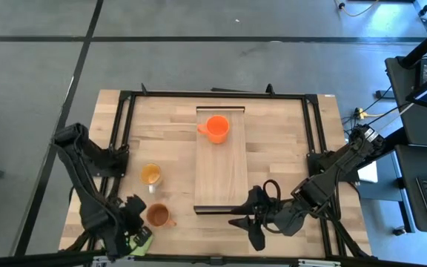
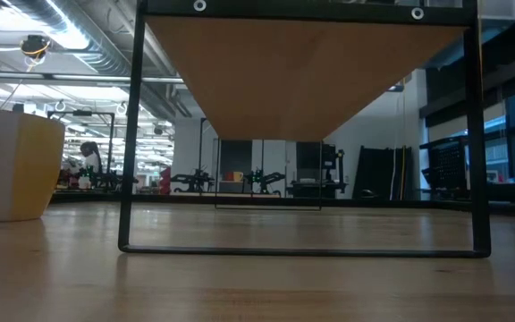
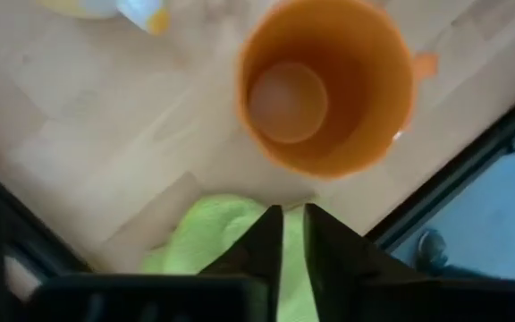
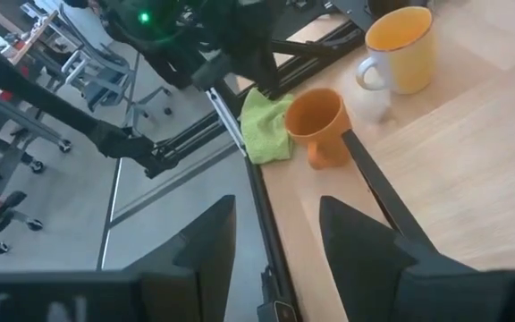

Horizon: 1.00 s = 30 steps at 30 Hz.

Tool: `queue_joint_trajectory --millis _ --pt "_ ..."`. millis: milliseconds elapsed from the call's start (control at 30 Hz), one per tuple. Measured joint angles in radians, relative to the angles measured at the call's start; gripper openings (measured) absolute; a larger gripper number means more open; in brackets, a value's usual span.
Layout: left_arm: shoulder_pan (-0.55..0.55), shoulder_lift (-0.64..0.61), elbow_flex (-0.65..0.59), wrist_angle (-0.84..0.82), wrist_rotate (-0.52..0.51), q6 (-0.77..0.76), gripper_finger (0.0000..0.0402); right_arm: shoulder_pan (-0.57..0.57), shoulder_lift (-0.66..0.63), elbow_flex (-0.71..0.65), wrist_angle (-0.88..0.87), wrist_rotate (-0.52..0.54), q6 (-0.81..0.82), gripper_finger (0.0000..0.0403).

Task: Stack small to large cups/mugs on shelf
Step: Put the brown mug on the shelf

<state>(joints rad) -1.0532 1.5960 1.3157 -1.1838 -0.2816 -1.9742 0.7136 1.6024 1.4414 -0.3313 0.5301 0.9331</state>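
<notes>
The bright orange mug [image 1: 215, 127] stands upright on the far end of the light wood shelf [image 1: 221, 178], whose underside [image 2: 302, 80] shows in the low view. The amber-yellow cup [image 1: 150, 174] stands on the table left of the shelf. Nearer the front edge stands the rust-brown mug [image 1: 158, 215], seen from above in the left wrist view [image 3: 326, 85]. My left gripper [image 1: 136, 222] points down just beside that mug, over a lime-green cloth [image 3: 213, 233]; a narrow gap [image 3: 293, 241] shows between its fingertips and nothing is in it. My right gripper [image 1: 245, 230] hovers partly open [image 4: 275, 233] at the shelf's near end.
A black frame [image 1: 124, 100] runs around the tabletop, and black legs [image 2: 132, 134] carry the shelf above it. Bare wood lies left of the shelf at the far side and along its right side. The lime-green cloth [image 1: 141, 241] lies at the front left corner.
</notes>
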Motion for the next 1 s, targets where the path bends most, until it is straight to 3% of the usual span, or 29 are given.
queue_joint_trajectory --millis 300,800,1000 --pt "0.056 0.011 0.030 -0.049 0.008 -0.131 0.0110 0.011 0.000 0.000 0.017 -0.007 -0.048 0.0165" --pt "0.092 0.080 0.029 -0.055 0.085 -0.208 0.0110 0.024 0.000 0.000 0.037 -0.007 -0.084 0.0165" --pt "0.107 0.088 0.029 -0.049 0.068 -0.208 0.0110 0.024 0.000 0.000 0.037 -0.006 -0.104 0.0165"
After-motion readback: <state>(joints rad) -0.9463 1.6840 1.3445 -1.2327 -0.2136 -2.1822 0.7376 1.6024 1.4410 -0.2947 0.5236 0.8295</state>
